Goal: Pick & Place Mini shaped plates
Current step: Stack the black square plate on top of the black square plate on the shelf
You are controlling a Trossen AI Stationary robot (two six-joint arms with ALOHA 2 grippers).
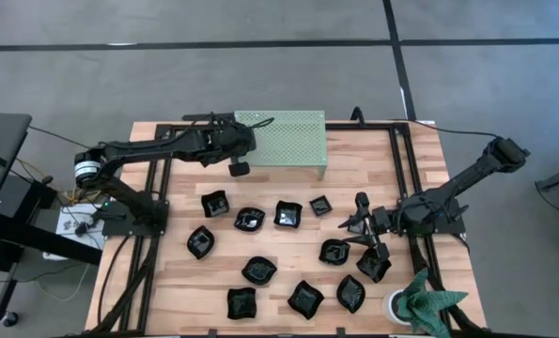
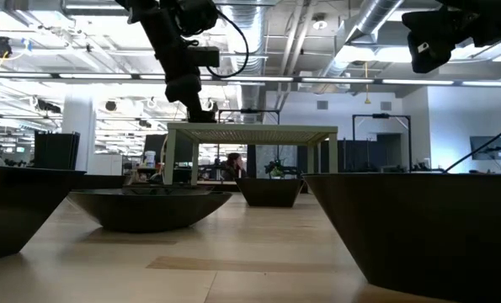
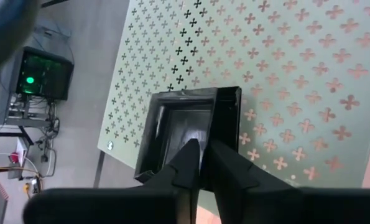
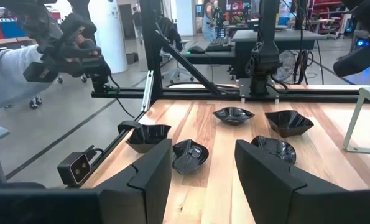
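My left gripper (image 3: 201,167) is shut on a small glossy black square plate (image 3: 185,127) over the top of the pale green perforated stand (image 3: 284,74), near its left end. The high view shows this gripper (image 1: 244,139) at that end, hiding the plate. Whether the plate rests on the stand or hangs just above it, I cannot tell. Several more black plates (image 1: 249,220) lie flat on the wooden table in front of the stand. My right gripper (image 1: 352,228) is open, well above the table's right part, pointing left, with one plate (image 4: 189,155) just ahead of its fingers (image 4: 148,168). My left gripper pinches the square plate's rim wall (image 3: 200,148) on the right side as the left wrist view shows it, between its two fingers (image 3: 186,163). The fingers come from above, slanting down onto the stand. The plate sits roughly level, open side up.
The stand (image 1: 284,139) sits at the table's far edge, middle. A green plant in a white pot (image 1: 420,300) stands at the near right corner. Black frame rails (image 1: 401,178) run along both sides. Bare wood shows between the stand and the plates.
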